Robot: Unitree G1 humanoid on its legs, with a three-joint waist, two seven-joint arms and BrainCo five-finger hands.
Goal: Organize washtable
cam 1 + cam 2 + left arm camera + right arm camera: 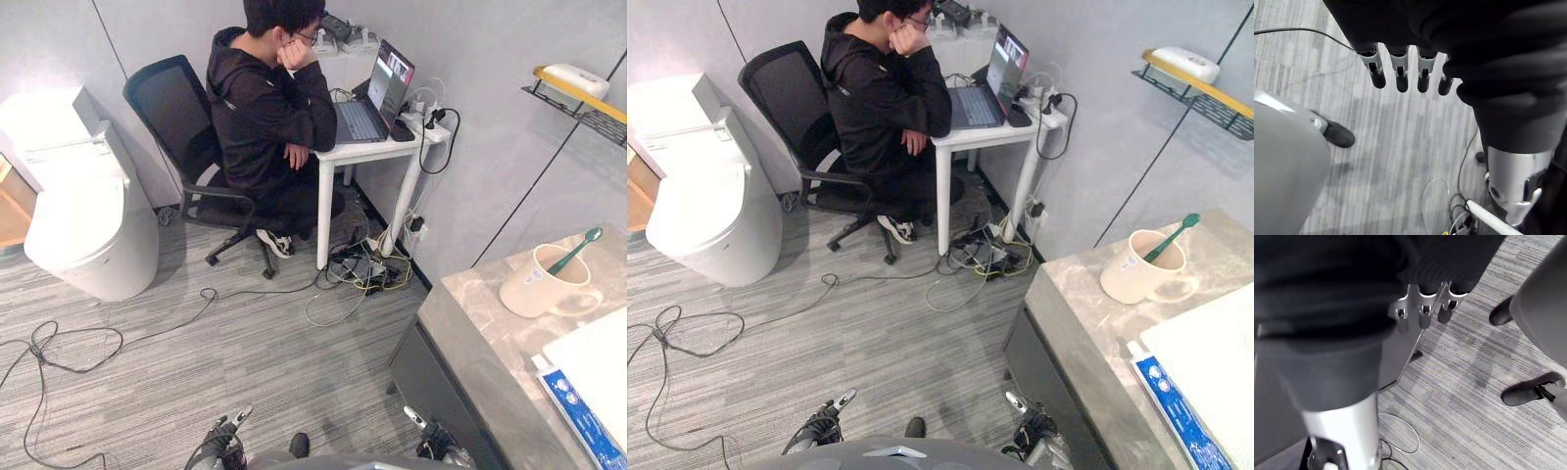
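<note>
Marble worktop, lower right, bears a cup; left hand and right hand hang slack, so careless reaching might topple it.

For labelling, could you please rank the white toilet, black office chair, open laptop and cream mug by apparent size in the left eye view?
White toilet
Black office chair
Open laptop and cream mug look alike; mug is nearer

Grey striped floor, grey walls, white toilet, black chair, white desk.
</note>
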